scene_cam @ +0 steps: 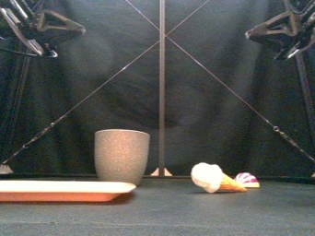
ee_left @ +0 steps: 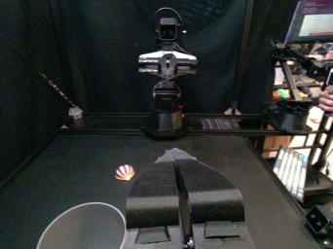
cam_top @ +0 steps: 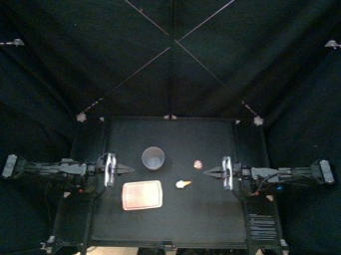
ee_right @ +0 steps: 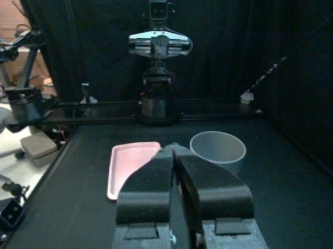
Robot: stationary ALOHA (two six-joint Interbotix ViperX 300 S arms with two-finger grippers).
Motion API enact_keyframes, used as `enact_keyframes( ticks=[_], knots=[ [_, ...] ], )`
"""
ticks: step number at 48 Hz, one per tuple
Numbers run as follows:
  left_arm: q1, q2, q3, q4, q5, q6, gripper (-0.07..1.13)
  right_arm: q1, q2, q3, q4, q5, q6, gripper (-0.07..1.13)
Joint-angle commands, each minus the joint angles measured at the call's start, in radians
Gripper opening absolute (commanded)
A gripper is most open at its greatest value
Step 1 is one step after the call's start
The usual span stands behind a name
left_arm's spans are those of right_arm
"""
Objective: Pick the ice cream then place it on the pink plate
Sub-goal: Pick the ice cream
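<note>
As it lies, ice cream (scene_cam: 218,178), white scoop

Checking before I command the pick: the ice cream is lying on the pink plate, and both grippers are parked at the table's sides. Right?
Not quite. The ice cream lies on the table, apart from the pink plate and to its right, as the front view shows. The rest holds: the left gripper and right gripper are parked at the sides.

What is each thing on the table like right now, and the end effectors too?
ice cream, lying on its side, off the plate
pink plate, flat, empty
grey cup, upright
striped toy, lying loose beside the ice cream
left end effector, shut, holding nothing
right end effector, shut, holding nothing
</note>
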Motion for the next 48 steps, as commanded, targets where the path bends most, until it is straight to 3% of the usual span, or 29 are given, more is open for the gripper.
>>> enact_keyframes(
  ticks=[1,12,19,23,32,37,48],
  knots=[
    [0.014,-0.002,-0.009,0.021,-0.014,0.009,-0.03,0.008,0.057,-0.021,0.015,-0.002,0.014,0.01],
    [0.014,-0.003,-0.005,0.031,-0.021,0.009,-0.03,0.054,0.319,-0.054,0.026,0.035,0.061,0.07],
    [0.014,-0.003,-0.003,0.034,-0.021,0.009,-0.03,0.095,0.512,-0.118,0.029,0.052,0.064,0.19],
    [0.014,-0.003,-0.003,0.034,-0.021,0.009,-0.03,0.106,0.581,-0.153,0.035,0.054,0.067,0.35],
    [0.014,-0.003,-0.002,0.034,-0.021,0.009,-0.03,0.107,0.707,-0.206,0.080,0.052,0.064,0.86],
    [0.014,-0.003,-0.002,0.034,-0.021,0.009,-0.03,0.100,0.776,-0.225,0.081,0.058,0.063,1.07],
    [0.014,-0.003,0.000,0.034,-0.021,0.009,-0.03,0.086,0.874,-0.252,0.067,0.072,0.061,1.02]
  ],
)
